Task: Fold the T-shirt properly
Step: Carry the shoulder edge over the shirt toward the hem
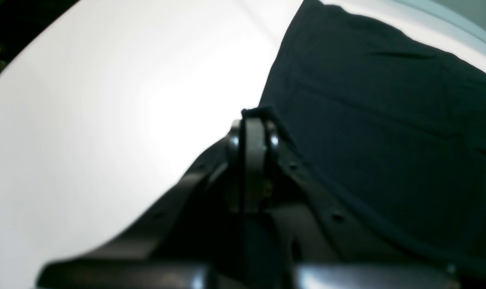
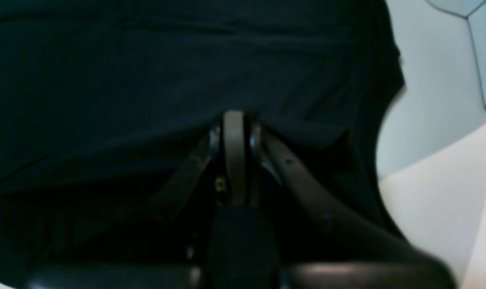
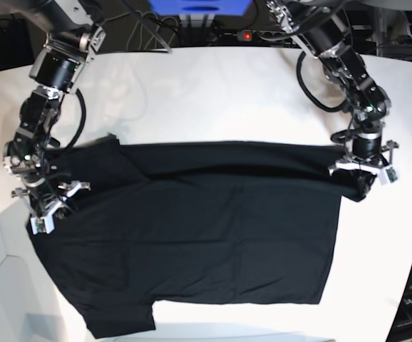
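At the bottom edge of the base view, one short sleeve of the T-shirt [image 3: 213,235] sticks out at the lower left as a squarish flap, beside the straight lower edge of the cloth. The single garment is plain black, matte and soft, lying mostly flat across the middle of the white table [image 3: 213,100], with shallow creases running left to right. Its upper part is doubled over, forming a long straight fold line across the frame's centre.

There are two arms, dark and jointed, one at each side. The right gripper [image 3: 45,206], at the left of the frame, has its jaws pressed together on the shirt's left edge; its wrist view is almost filled with black fabric bunched at the fingertips. The left gripper [image 3: 359,178], at the right of the frame, pinches the cloth's right corner; its wrist view shows a small peak of fabric nipped between closed fingers, smooth glossy table beyond.
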Controlling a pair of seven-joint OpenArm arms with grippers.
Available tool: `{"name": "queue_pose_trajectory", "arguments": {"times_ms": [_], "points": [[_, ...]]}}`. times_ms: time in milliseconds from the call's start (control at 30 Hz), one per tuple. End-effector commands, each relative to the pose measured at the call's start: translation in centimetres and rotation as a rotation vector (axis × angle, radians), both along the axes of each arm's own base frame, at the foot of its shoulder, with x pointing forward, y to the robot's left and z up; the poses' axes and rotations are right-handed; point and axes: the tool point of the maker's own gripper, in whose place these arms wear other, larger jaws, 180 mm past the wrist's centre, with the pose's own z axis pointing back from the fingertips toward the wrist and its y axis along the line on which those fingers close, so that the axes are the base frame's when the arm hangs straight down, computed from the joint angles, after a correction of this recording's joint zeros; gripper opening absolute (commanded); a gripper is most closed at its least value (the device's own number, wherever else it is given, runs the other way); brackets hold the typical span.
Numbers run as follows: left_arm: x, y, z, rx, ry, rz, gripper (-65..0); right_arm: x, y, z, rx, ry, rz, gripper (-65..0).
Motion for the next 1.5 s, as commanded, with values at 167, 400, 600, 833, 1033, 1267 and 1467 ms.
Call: {"name": "queue_pose_trajectory", "arguments": {"times_ms": [167, 400, 600, 833, 1033, 1267, 1467], "points": [[1.2, 0.9, 1.8, 0.019, -0.06, 0.005, -65.0, 2.7, 0.0, 2.3, 0.027, -0.076, 0.009, -65.0], [1.9, 0.8, 2.1, 0.008, -0.072, 0.005, -65.0, 3.5, 0.1, 2.9, 0.035, -0.089, 0.009, -65.0], [2.8, 0.9, 1.8, -0.01, -0.071, 0.004, -65.0, 3.7, 0.1, 3.3, 0.034, -0.098, 0.009, -65.0], [3.3, 1.2, 1.6, -0.018, -0.067, 0.003, -65.0, 4.0, 0.1, 3.7, 0.036, -0.123, 0.01, -65.0], [3.4, 1.1, 1.4, -0.022, -0.063, 0.002, -64.9, 4.0, 0.4, 2.7, 0.058, -0.111, 0.012, -65.0], [4.5, 0.3, 0.8, -0.027, -0.049, -0.038, -64.9, 3.9, 0.4, 2.1, 0.066, -0.098, 0.012, -65.0], [6.2, 0.1, 1.2, -0.032, -0.054, -0.062, -64.9, 4.5, 0.4, 2.9, 0.066, -0.117, 0.011, -65.0]]}}
